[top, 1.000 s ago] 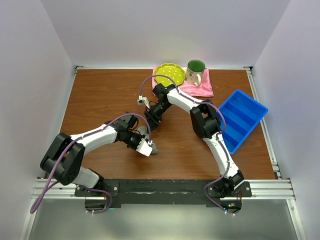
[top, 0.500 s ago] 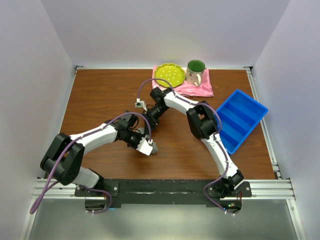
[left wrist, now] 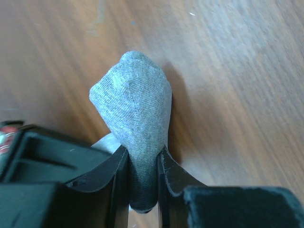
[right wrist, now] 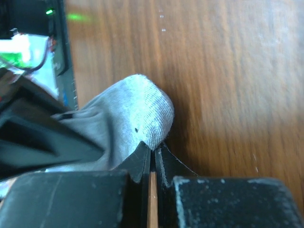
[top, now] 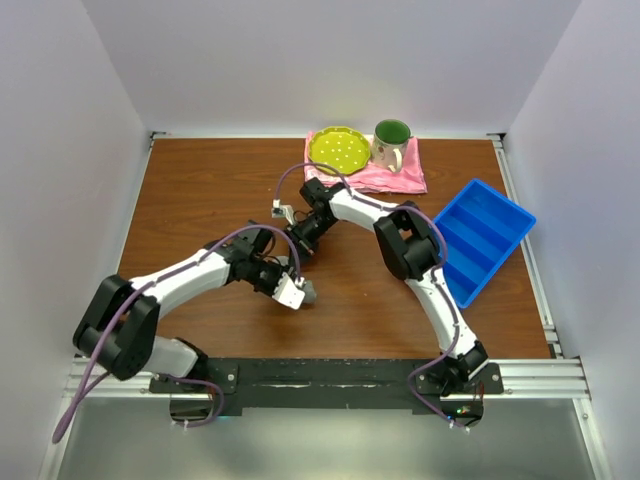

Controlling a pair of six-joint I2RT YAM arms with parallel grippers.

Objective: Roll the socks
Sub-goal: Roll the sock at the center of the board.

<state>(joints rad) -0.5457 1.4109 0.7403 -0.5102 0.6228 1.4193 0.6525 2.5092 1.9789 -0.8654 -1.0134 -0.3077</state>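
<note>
We are looking at a brown wooden table [top: 200, 200]. Its grain is showing plainly in both wrist views. At the far edge a pink cloth [top: 405, 178] is lying on the wood. A yellow-green plate [top: 338, 148] with pale dots is resting partly on the cloth's left end. We are seeing a cream mug [top: 391, 143] with a green inside standing upright on the cloth, just beside the plate. Near the right edge, a blue tray [top: 480, 235] with long compartments is sitting at an angle, apart from the cloth. White walls [top: 60, 150] are enclosing the table on three sides, and a metal rail [top: 560, 375] is running along the near edge.
</note>
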